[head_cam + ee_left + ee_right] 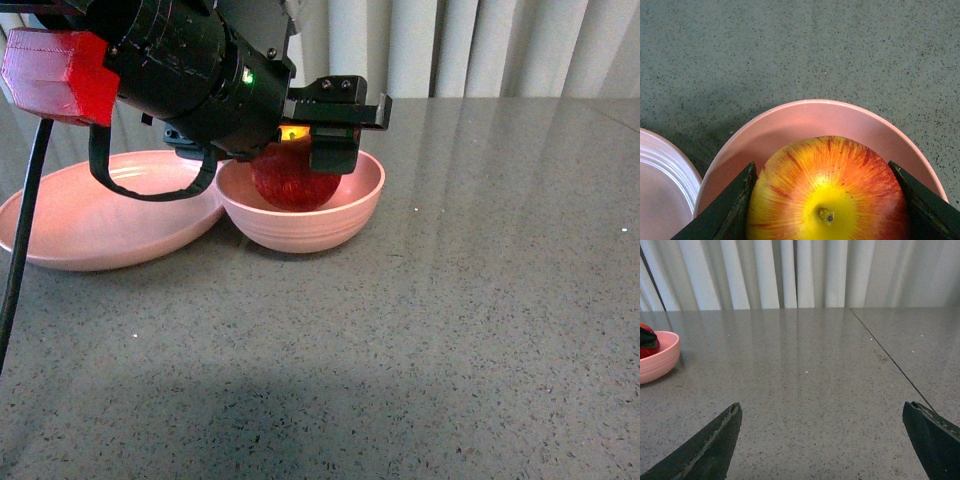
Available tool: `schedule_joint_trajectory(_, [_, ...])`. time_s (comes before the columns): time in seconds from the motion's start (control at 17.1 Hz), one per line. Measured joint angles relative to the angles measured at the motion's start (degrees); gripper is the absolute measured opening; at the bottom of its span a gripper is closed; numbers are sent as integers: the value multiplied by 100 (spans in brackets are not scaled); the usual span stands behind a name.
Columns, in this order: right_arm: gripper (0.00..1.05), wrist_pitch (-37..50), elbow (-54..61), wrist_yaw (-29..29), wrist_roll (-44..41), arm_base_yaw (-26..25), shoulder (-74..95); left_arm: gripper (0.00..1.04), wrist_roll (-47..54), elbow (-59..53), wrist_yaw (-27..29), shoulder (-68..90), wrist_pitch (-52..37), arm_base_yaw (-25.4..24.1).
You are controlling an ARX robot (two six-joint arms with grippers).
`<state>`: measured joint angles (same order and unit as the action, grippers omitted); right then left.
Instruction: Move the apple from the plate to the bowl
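The dark-red apple, yellow around its upturned stem, sits low inside the deep, round pink bowl. The shallow pink plate lies just beside the bowl, on its left.

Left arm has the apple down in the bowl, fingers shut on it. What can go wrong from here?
1. The front view doesn't show whether the apple rests on the floor of the bowl; released early, it may drop and rock the bowl.
2. The left fingers sit inside the rim; opening wide may shove the bowl into the plate close beside it.
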<state>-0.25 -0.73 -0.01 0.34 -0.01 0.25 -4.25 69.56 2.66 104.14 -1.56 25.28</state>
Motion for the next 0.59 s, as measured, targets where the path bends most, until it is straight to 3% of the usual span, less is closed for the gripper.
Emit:
schedule_joint_trajectory(0.23, [98, 0, -2, 0, 0, 0, 0, 68, -7, 0, -31, 15, 9, 0])
schedule_joint_trajectory(0.29, [98, 0, -2, 0, 0, 0, 0, 86, -31, 0, -37, 15, -2, 0])
schedule_joint_trajectory(0.35, [98, 0, -2, 0, 0, 0, -2, 97, -33, 4, -57, 15, -4, -17])
schedule_joint_trajectory(0.59, [98, 0, 0, 0, 0, 0, 0, 98, -66, 9, -114, -2, -26, -50])
